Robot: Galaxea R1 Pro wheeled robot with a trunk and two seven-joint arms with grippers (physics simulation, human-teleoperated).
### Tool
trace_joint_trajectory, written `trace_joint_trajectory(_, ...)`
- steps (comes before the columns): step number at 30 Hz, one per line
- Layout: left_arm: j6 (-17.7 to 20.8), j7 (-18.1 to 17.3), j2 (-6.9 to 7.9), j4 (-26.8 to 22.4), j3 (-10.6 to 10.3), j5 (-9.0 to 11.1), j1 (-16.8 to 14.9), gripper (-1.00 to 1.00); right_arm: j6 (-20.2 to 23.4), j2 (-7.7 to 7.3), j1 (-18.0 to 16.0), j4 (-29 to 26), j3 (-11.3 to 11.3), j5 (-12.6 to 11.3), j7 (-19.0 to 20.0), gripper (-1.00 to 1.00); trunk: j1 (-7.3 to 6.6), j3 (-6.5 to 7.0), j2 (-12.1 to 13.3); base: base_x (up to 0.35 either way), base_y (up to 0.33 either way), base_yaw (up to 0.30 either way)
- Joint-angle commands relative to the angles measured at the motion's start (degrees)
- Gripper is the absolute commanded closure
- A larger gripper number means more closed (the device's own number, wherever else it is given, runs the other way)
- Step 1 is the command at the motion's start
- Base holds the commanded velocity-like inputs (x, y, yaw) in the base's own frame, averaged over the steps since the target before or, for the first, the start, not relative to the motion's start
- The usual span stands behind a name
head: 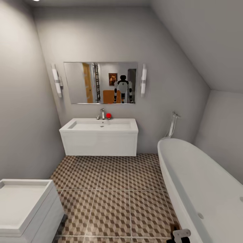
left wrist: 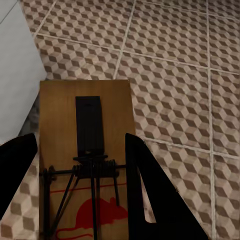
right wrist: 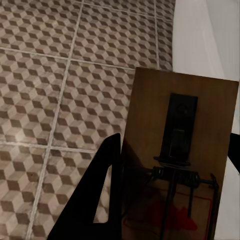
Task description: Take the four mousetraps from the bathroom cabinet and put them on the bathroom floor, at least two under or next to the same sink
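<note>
In the left wrist view a brown wooden mousetrap with a black plate, wire spring and red mouse print sits between the black fingers of my left gripper, which is shut on it above the cube-patterned bathroom floor. My right gripper is likewise shut on a second mousetrap, held over the floor beside a white bathtub. The bathroom sink, a wide white basin with a chrome faucet, hangs on the far wall. The right arm's end shows at the picture's bottom edge. The cabinet itself is in view.
A rounded white bathtub runs along the right side. A white cabinet stands at the near left. Tiled floor stretches between them up to the sink. A mirror above the sink reflects the robot and an orange-brown piece behind it.
</note>
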Motion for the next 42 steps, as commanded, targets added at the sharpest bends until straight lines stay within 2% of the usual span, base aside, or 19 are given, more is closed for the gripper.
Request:
trace_joint_trajectory(1, -0.3, -0.5, 0.0, 0.2, -0.2, 0.6, -0.1, 1.0, -0.4, 0.03, -0.1, 0.2, 0.5, -0.6, 0.1, 1.0, 0.06, -0.12, -0.1, 0.322, -0.001, 0.0)
trace_joint_trajectory(42, -0.3, -0.5, -0.07, 0.2, -0.3, 0.6, -0.1, 1.0, -0.4, 0.06, -0.1, 0.2, 0.5, -0.6, 0.2, 1.0, 0.06, -0.12, -0.1, 0.322, 0.0, 0.0)
